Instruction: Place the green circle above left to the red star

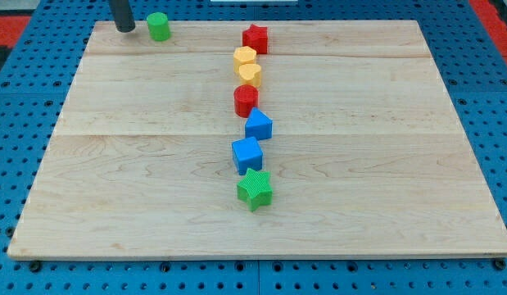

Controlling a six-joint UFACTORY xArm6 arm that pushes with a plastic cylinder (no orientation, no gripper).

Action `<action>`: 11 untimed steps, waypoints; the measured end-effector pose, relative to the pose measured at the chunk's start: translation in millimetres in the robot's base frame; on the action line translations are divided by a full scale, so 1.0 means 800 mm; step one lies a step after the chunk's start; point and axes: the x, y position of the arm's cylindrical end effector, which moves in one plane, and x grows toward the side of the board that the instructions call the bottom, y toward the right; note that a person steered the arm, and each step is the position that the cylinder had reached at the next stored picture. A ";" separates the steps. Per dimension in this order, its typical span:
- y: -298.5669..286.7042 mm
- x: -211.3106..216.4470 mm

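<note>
Blue pegboard [482,123] surrounds a pale wooden board [138,164] that fills most of the view, made of planks running left to right.

Up in the board's top left corner, the rod's tip [124,29] sits on the wood, just beside the green circle [159,27], which is to its right. Can't quite tell whether they're touching or there's a sliver of gap, but it looks like a small gap. The rod is just a plain dark stick with nothing to open or shut, and it isn't holding anything.

The green circle is close to the top edge, well apart from everything else. The red star [255,38] is also near the top edge but around the middle of the board, so the circle is off to its left at roughly the same height, maybe a touch higher.

Below the red star, a loose column of blocks runs down toward the bottom edge: a yellow hexagon [245,58], then another yellow block [251,74] touching it, then a red block [246,100] that looks roundish, a blue block [259,125], a blue cube [247,153], and a green star [255,189] at the end. Each one is touching or nearly touching its neighbour.
</note>
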 end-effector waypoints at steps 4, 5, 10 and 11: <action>0.023 0.000; 0.051 0.000; 0.222 0.018; 0.214 0.010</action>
